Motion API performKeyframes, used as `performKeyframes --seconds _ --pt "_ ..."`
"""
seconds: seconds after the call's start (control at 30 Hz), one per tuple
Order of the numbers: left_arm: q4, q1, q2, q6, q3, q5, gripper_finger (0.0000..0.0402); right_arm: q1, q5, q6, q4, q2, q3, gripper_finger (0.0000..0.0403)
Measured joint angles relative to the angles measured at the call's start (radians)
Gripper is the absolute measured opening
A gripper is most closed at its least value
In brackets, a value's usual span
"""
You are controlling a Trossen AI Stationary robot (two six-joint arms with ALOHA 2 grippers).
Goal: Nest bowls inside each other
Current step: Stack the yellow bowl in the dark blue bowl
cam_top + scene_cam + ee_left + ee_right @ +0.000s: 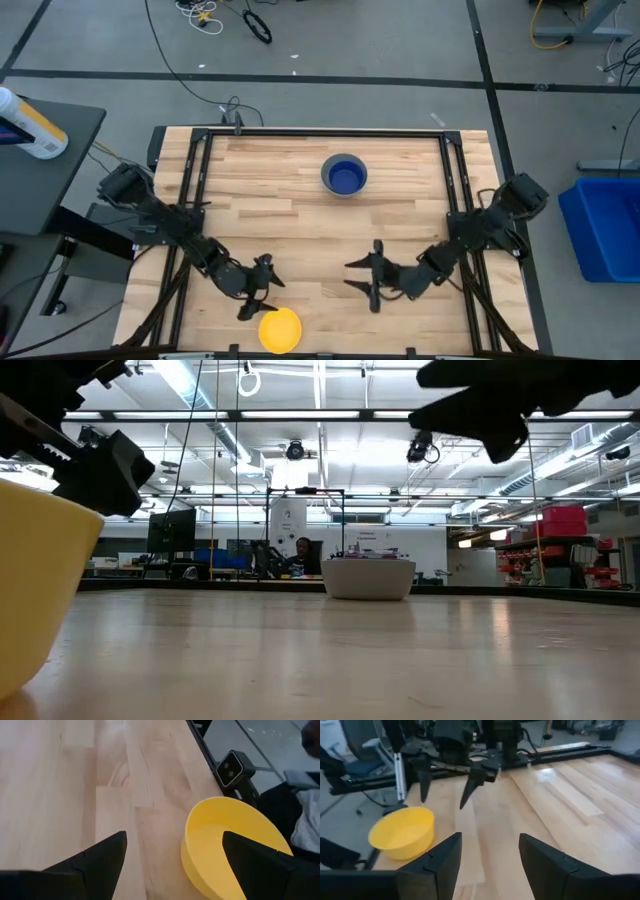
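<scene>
A yellow bowl stands upright on its base near the table's front edge, left of centre; it also shows in the low view. A grey bowl with a dark blue bowl inside it stands at the far middle. My left gripper hovers open just above and beside the yellow bowl, with one finger over the bowl's opening and the other over bare wood. My right gripper is open at the front right of centre. It points toward the yellow bowl with nothing between its fingers.
Black frame rails run along the table's sides and far edge. A small camera sits at the front edge beside the yellow bowl. A blue bin stands off the table's right side. Bare wood lies between the two grippers.
</scene>
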Motion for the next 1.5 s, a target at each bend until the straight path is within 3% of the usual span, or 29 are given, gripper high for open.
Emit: performKeyframes --seconds 0.23,0.43,0.73,0.9,1.27,1.37,1.5 --pt "0.028 -0.021 0.027 -0.111 0.0 0.009 0.0336 0.087 0.104 -0.018 0.16 0.163 0.0 0.0188" --pt "0.12 -0.022 0.114 -0.2 0.001 0.044 0.0336 0.105 0.122 0.054 0.196 0.22 -0.001 0.0181" --pt "0.129 -0.022 0.137 -0.23 0.004 0.038 0.0336 0.111 0.114 0.067 0.181 0.223 -0.001 0.0183" --pt "0.135 -0.022 0.155 -0.256 0.005 0.029 0.0331 0.11 0.036 0.066 0.181 0.223 -0.001 0.0191" --pt "0.139 -0.022 0.246 -0.237 0.079 0.059 0.0263 0.11 -0.018 0.062 0.173 0.223 -0.001 0.021" --pt "0.118 -0.022 0.246 -0.228 0.089 0.056 0.0228 0.11 -0.019 0.062 0.167 0.223 -0.001 0.0215" --pt "0.071 -0.022 0.246 -0.229 0.089 0.028 0.0154 0.11 -0.02 0.062 0.16 0.223 -0.001 0.0221"
